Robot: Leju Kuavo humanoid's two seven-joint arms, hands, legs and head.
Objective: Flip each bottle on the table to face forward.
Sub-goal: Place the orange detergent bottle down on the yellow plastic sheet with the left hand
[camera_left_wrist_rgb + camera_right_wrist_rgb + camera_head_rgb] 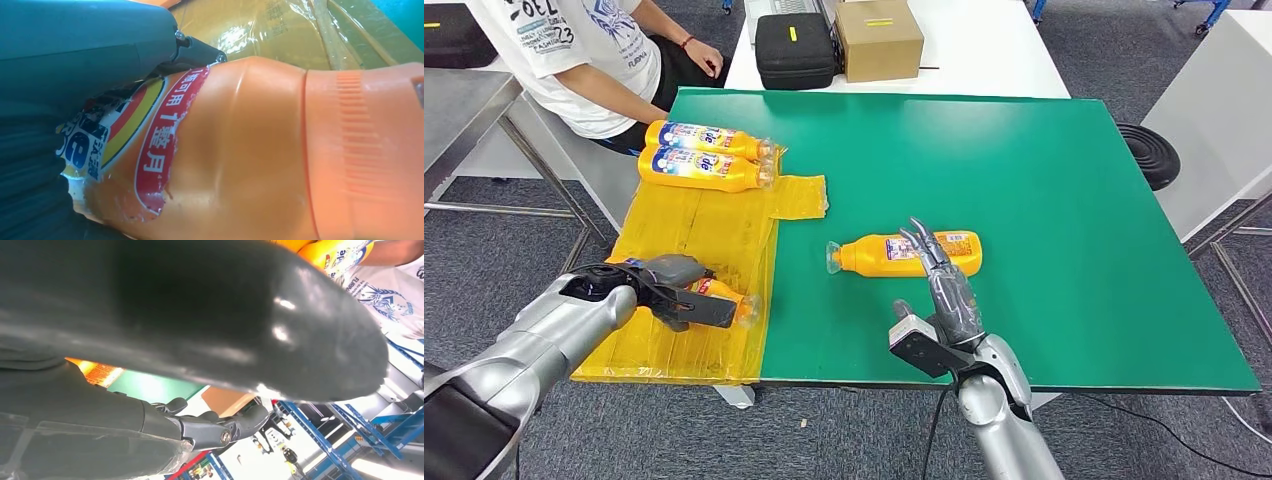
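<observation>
My left hand grips one bottle; my spread right hand might roll the middle bottle off the green mat.

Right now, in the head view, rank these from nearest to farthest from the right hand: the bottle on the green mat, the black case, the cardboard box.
1. The bottle on the green mat, lying under the right hand and its fingertips.
2. The black case, on the white table beyond the mat.
3. The cardboard box, beside the case; too close to call against the case.
</observation>
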